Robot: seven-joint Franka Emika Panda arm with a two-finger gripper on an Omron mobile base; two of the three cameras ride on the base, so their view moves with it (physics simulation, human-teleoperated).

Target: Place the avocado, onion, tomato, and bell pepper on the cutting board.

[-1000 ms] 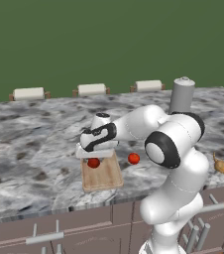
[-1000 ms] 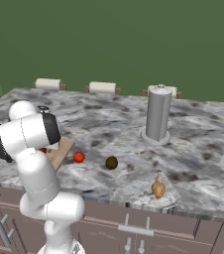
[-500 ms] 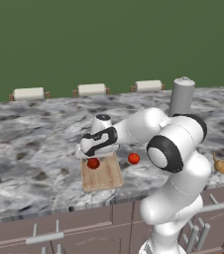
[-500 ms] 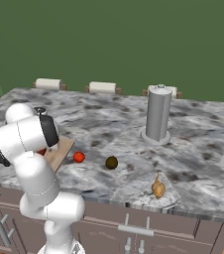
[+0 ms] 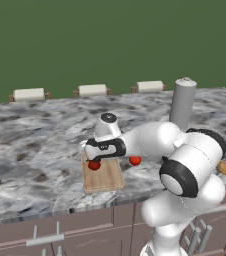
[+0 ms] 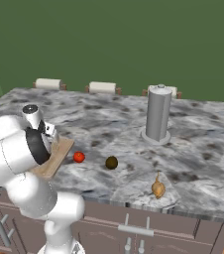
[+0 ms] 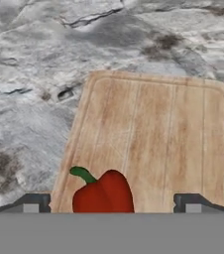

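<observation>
A marbled counter (image 5: 30, 150) spans the frame; at centre, the cutting board (image 7: 153, 139) carries a red bell pepper (image 7: 104, 194) near its lower edge. The hand (image 7: 111, 204) hovers there, fingers spread wide. Right of the board sit tomato (image 6: 79, 157), avocado (image 6: 111, 162), onion (image 6: 157, 188).

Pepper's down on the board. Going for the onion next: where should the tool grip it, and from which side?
Grip the onion across its round tan bulb, coming straight down from above. It sits alone on the counter near the front edge, with its thin stem tip pointing to the back, so the fingers should straddle the bulb and close on the widest part. The stem looks too thin to hold. The tool is open over the cutting board.
</observation>
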